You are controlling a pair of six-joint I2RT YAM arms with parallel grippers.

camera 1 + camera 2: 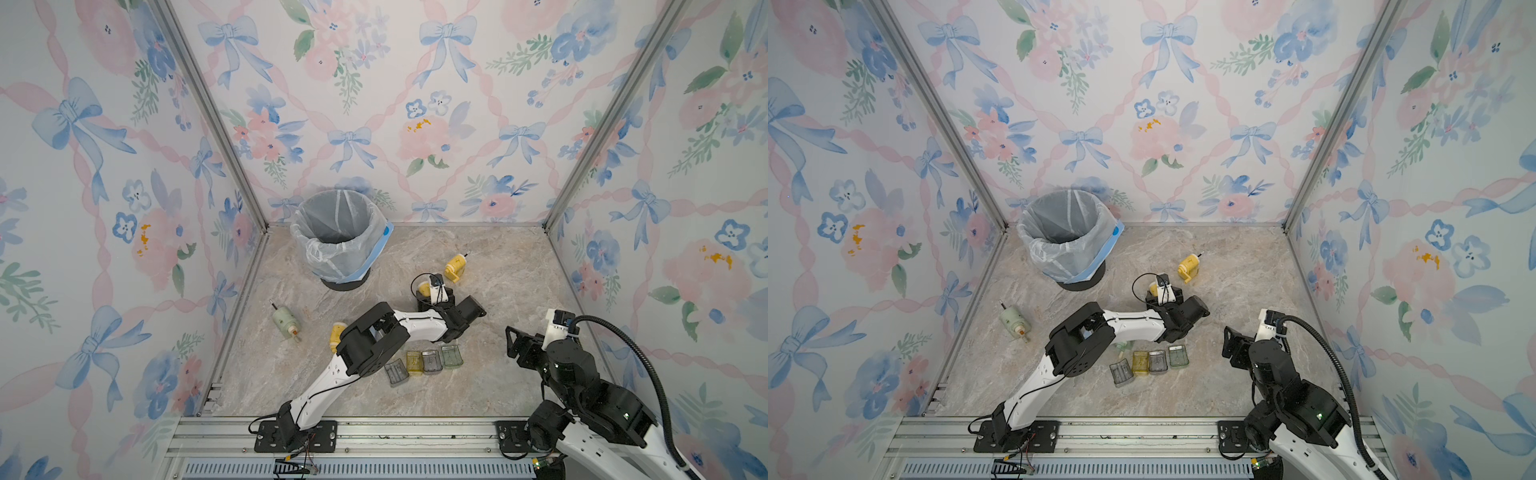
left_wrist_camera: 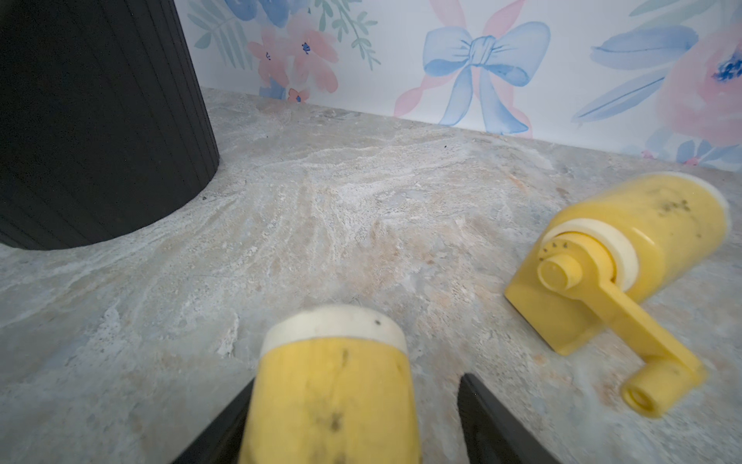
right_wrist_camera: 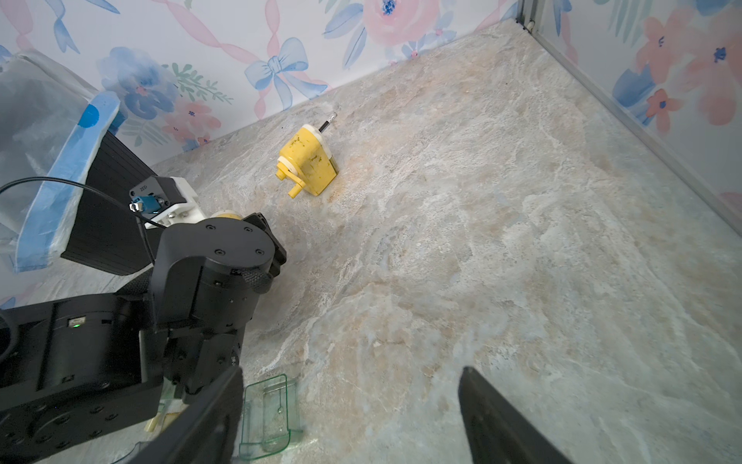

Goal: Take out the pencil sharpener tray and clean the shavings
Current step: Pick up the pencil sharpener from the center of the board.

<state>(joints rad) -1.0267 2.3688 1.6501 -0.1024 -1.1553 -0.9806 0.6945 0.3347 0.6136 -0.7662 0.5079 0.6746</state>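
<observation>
- Surface: marble-patterned tabletop (image 1: 415,399) inside a booth of floral, bow-printed walls.
- Right gripper (image 3: 351,373): nearest the front rail, jaws spread wide over bare tabletop and holding nothing.
- Green tray (image 3: 269,413): flat on the tabletop well away from the right gripper, outside the jaws.
- Tray row, in both top views: the green tray, middle grey tray (image 1: 431,361), yellow tray (image 1: 414,362) and tilted grey tray (image 1: 397,372) lie side by side between the two arms; their contents are too small to tell.
- Half-hidden yellow sharpener (image 1: 336,334): under the left arm's elbow.
- Green sharpener (image 1: 286,319): on its side, well apart toward the left wall.
- Left gripper (image 2: 357,385): jaws straddle the near yellow sharpener (image 2: 333,361); one finger lies against it, the other finger (image 2: 482,413) stands apart. Whether its tray is in place is hidden.
- Far yellow sharpener (image 2: 626,249): upright, crank toward the wrist camera, near the left gripper.
- Bin (image 1: 332,262): black, clear-lined, at the back wall.
</observation>
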